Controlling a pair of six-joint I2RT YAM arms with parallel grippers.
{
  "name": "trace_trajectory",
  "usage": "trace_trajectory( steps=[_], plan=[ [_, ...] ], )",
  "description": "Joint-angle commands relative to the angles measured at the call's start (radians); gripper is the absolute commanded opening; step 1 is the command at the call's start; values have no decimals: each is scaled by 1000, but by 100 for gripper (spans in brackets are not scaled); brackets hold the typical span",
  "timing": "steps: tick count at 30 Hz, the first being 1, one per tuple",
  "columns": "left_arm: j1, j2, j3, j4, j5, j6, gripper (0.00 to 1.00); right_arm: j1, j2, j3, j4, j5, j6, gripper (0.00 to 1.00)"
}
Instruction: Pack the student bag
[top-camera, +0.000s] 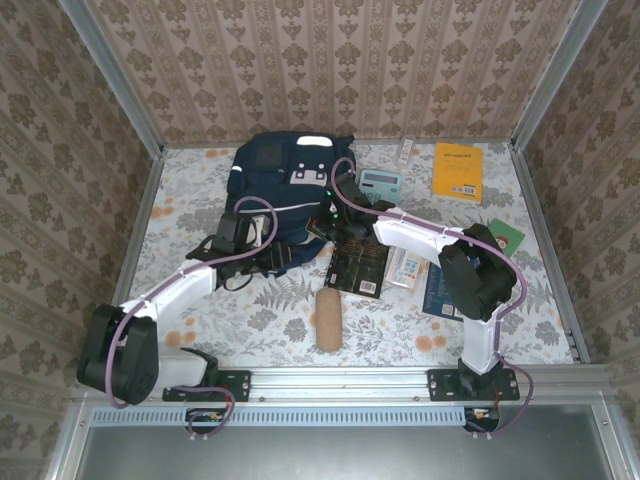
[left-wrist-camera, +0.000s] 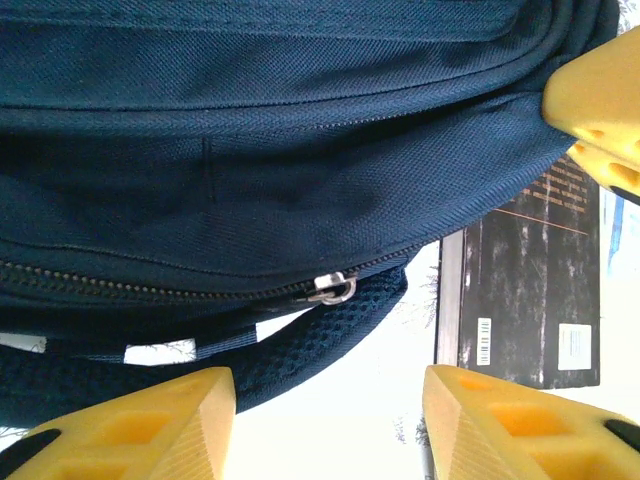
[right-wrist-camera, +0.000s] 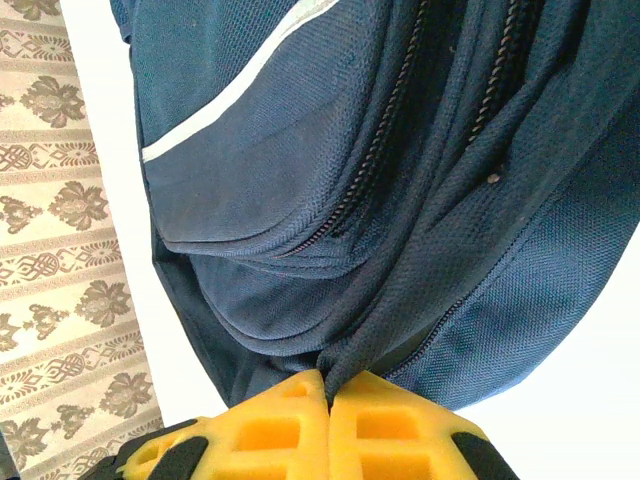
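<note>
Large navy-blue fabric backpack (top-camera: 285, 178) with white reflective stripes lying mid-back on the floral-patterned desk (top-camera: 190, 190), right hand (right-wrist-camera: 328, 398) pinched closed on a fold of its fabric beside a zip, left hand (left-wrist-camera: 330, 430) partly open and holding nothing, close to the backpack's zipped edge, black paperback book (top-camera: 358, 268) just beside

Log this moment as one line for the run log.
left gripper open by bag zipper pull | right gripper shut on bag fabric | book beside bag
</note>
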Motion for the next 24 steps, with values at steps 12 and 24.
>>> trace_trajectory(
  steps=[12,24],
  plan=[
    [-28,122,62,136,-86,63,46,-7,-43,55,39,-73,13,0],
    [-104,148,118,106,-98,100,32,-11,-36,52,39,-74,19,0]
  ],
)
